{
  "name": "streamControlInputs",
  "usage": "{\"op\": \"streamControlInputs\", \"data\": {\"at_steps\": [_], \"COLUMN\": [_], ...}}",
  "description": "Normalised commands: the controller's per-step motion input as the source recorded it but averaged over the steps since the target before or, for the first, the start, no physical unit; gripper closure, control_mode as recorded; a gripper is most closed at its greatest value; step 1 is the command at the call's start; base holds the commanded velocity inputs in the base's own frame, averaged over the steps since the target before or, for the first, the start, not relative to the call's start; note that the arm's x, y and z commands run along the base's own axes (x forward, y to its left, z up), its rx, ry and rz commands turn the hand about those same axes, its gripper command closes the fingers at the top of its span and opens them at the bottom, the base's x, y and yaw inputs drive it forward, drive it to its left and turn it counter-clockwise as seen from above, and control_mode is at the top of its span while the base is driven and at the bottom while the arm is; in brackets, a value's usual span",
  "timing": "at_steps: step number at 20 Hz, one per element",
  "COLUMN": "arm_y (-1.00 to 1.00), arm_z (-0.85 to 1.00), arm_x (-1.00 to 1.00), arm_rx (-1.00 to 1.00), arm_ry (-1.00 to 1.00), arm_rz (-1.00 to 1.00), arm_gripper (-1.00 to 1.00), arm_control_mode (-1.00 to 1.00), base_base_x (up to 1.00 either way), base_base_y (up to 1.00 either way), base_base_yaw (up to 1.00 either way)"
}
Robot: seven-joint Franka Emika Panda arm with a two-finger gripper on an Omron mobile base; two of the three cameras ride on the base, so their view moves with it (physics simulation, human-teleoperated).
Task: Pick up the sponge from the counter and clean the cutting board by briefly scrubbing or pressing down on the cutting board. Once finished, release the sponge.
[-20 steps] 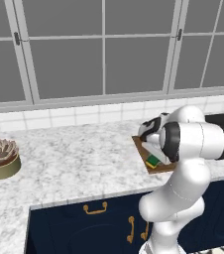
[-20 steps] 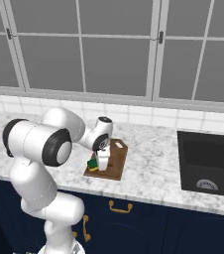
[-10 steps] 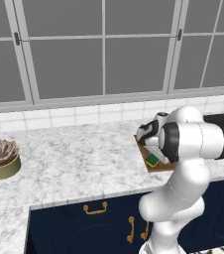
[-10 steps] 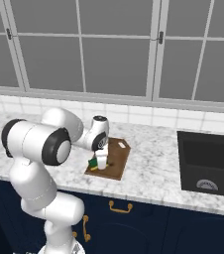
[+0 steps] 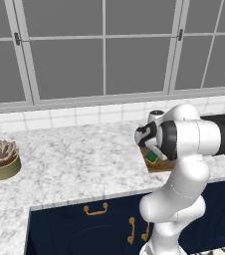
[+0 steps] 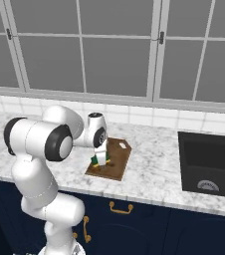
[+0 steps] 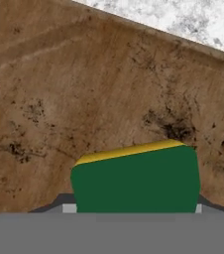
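Your pincer [image 6: 100,160] is closed on the one sponge [image 7: 136,178], its jaws set against the block's two sides, green layer facing the hand camera and the yellow layer showing as a thin strip at the far edge. From the right base camera, the sponge sits at the tips of the pincer, low over the near end of the cutting board [image 6: 115,159]; whether it is pressing on the wood or just above it, you cannot tell from these pictures.

So the pick-up looks done. You are now, as far as you can judge, in the scrubbing or pressing step: the stained brown wood lies directly beneath and ahead of the pincer, with the marbled tabletop [image 7: 183,17] showing beyond the board's far edge. What is left is to finish the press or scrub and then let the sponge go.

Counting what you have around you: one sponge, one cutting board, one pincer. Well off to the pincer's left stands one potted succulent [image 5: 1,158]; off to its right is one dark sink [image 6: 209,164] sunk in the tabletop.
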Motion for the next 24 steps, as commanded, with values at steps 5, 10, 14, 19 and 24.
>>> {"op": "streamControlInputs", "data": {"at_steps": [5,10,14,19,24], "arm_y": [-0.04,-0.11,-0.06,-0.12,-0.11], "arm_z": [-0.34,-0.28,-0.12,-0.41,-0.54], "arm_x": [0.14,0.32,0.45,0.42,0.46], "arm_rx": [-0.05,0.00,0.00,0.00,0.00], "arm_ry": [-0.23,-0.11,0.00,-0.13,-0.19], "arm_rz": [0.00,0.00,0.00,0.00,0.00], "arm_gripper": [1.00,1.00,1.00,1.00,1.00], "arm_control_mode": [-1.00,-1.00,-1.00,-1.00,-1.00], "base_base_x": [0.00,0.00,0.00,0.00,0.00], "base_base_y": [0.00,0.00,0.00,0.00,0.00], "base_base_yaw": [0.00,0.00,0.00,0.00,0.00]}}
